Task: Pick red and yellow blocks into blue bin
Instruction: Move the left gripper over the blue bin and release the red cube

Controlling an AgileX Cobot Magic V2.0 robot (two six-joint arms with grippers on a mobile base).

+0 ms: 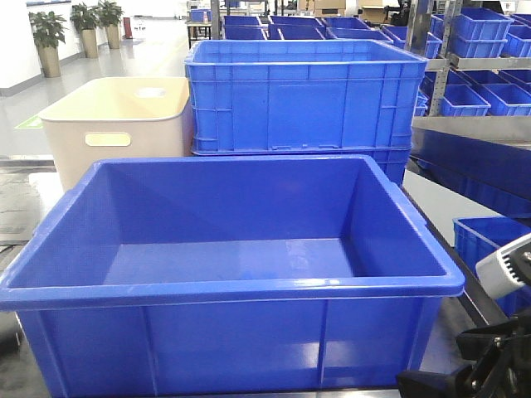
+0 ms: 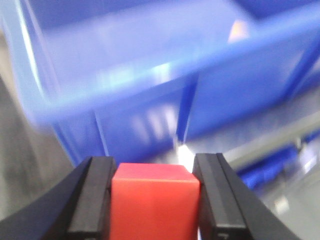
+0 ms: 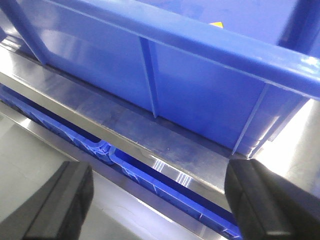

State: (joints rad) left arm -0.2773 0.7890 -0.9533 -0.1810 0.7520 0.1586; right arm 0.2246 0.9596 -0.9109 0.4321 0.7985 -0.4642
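Note:
The red block [image 2: 155,205], a plain cube, fills the gap between the black fingers of my left gripper [image 2: 154,172], which is shut on it. Just ahead, blurred, rises an outer wall of the blue bin [image 2: 150,110]. In the front view the blue bin [image 1: 232,286] stands nearest, wide and thick-rimmed, and the part of its floor that shows is bare. My right gripper [image 3: 160,200] is open with nothing between its fingers, low beside the bin's ribbed side wall [image 3: 200,85]. A bit of the yellow block shows inside the bin, just over its rim, in the right wrist view. Part of my right arm [image 1: 506,269] shows at the bin's right.
A beige tub [image 1: 116,124] with a handle slot stands behind the bin at left, a taller ribbed blue crate [image 1: 303,99] behind it at right. The steel table edge [image 3: 165,135] runs below the bin, with blue crates [image 3: 150,182] underneath. Shelves of blue bins [image 1: 481,66] fill the right.

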